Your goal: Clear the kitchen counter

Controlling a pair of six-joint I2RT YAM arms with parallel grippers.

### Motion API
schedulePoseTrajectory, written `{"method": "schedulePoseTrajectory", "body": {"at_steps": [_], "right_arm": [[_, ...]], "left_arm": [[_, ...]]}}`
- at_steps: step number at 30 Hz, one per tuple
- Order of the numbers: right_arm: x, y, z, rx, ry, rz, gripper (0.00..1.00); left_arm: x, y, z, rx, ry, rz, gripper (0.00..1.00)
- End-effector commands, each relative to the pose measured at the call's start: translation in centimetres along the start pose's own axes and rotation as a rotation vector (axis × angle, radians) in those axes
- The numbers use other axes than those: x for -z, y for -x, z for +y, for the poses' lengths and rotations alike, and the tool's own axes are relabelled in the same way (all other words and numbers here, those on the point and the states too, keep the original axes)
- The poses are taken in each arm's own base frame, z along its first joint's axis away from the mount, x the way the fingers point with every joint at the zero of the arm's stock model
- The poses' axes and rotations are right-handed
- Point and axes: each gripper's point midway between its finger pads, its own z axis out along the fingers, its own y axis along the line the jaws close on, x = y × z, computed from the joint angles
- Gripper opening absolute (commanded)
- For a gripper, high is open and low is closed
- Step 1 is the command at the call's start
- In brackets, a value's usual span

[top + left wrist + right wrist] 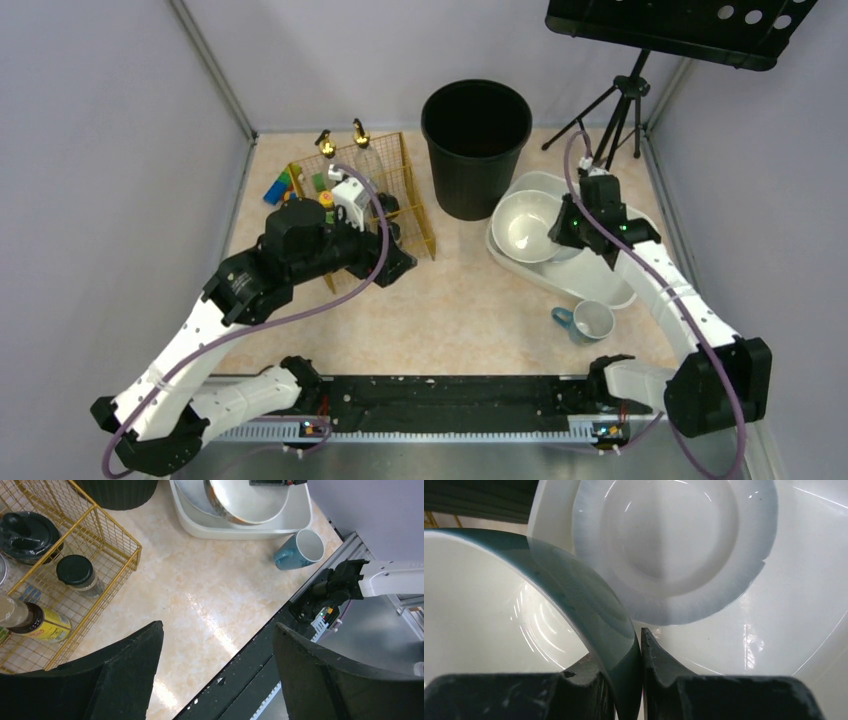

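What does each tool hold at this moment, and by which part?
The right tool pinches the bowl by its rim, one finger inside and one outside. The left tool is open and holds nothing.

A robotics lab cell staged as a kitchen: 2 robot arms (190,345) on a black rail (450,400), plain grey partition walls (100,150), a tripod (630,90), and a marble-look kitchen counter (450,310) bearing a bowl (522,225) and mug (590,322).

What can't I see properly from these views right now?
- Basket contents: top view, left arm covers them; left wrist view crops them.
- Bin inside: top view, too dark.
- Bowl underside, whether it touches the tub: right wrist view, bowl itself blocks it.
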Motion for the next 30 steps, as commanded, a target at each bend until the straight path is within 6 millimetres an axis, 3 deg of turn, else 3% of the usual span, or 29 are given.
{"method": "schedulePoseTrajectory", "body": {"at_steps": [1, 3, 4, 18, 30], "right_arm": [[0.1, 6.8, 1.5, -0.149, 0.12, -0.179, 0.0], [-0.9, 7.3, 0.8, -0.175, 0.108, -0.169, 0.0], [-1.4, 7.4, 0.7, -0.18, 0.101, -0.16, 0.0], [-7.2, 7.8, -2.6, -0.275, -0.057, -0.155, 0.0], [-10.3, 7.2, -4.8, -0.365, -0.087, -0.144, 0.0]], "left_arm": [[0.4, -0.5, 0.1, 0.02, 0.0, -0.006, 0.88], [0.2, -1.5, 0.2, 0.019, -0.007, 0.022, 0.98], [0.1, -1.9, 0.3, 0.02, -0.007, 0.032, 0.99], [-0.9, -5.9, 1.3, 0.028, -0.02, 0.088, 0.99], [-1.0, -6.6, 1.6, 0.014, -0.02, 0.11, 0.98]]}}
